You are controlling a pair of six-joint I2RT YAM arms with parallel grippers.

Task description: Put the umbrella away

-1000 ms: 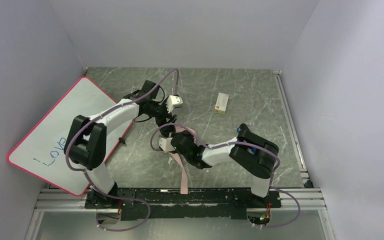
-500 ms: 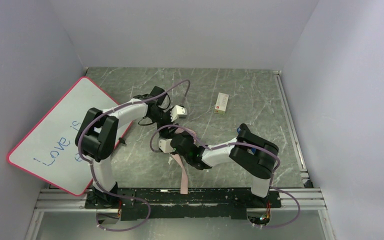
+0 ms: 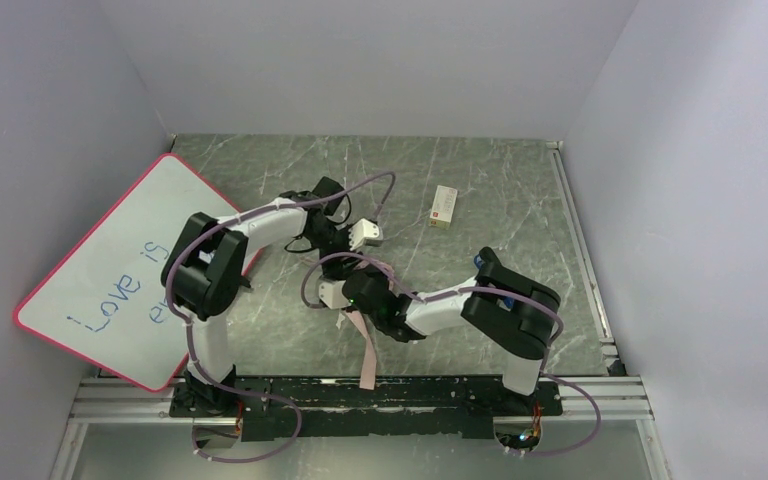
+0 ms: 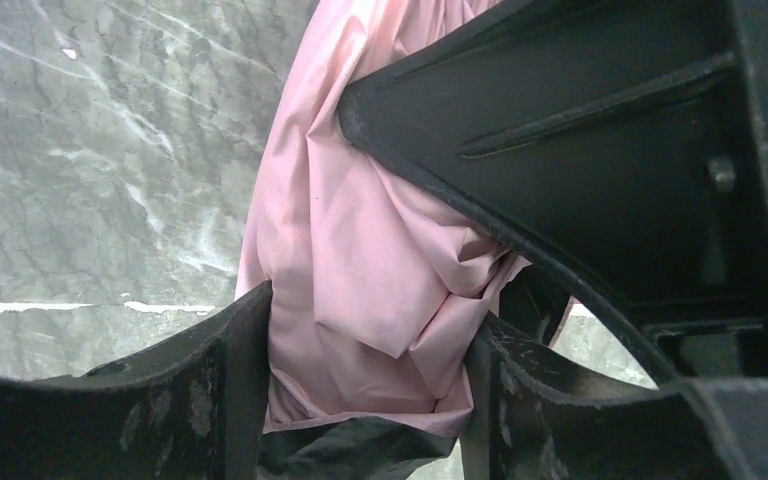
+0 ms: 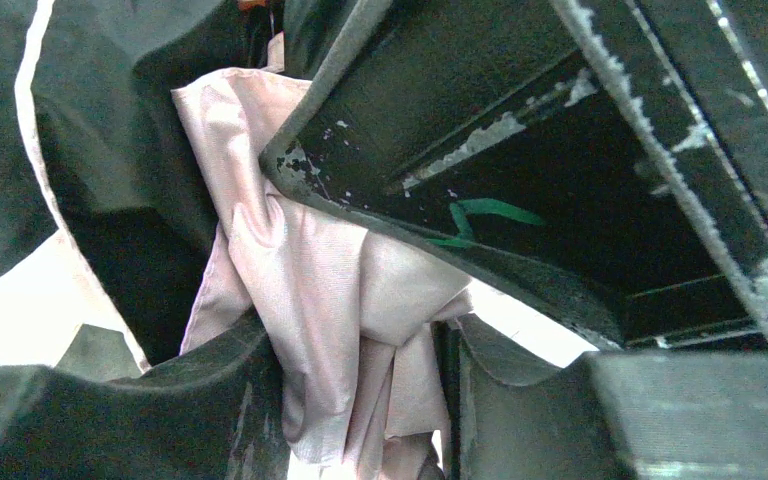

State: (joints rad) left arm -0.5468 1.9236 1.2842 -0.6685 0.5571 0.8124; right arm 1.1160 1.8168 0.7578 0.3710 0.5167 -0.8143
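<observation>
The umbrella [image 4: 360, 250] is held at mid table, btwn the 2 grippers. The left gripper [image 4: 365, 330] is clamped on the pink cloth at the far side. The right gripper [image 5: 355, 345] is clamped on the cloth just nearer the bases. So the umbrella is already inside both jaws, w/ no gap. Its long way seems to run far to near, as the pink strap [image 3: 367, 355] is trailed toward the near edge. Vs. 1 s ago, the left arm is swung to the right, more of the whiteboard [image 3: 100, 270] is shown, & the right arm is hardly moved.
</observation>
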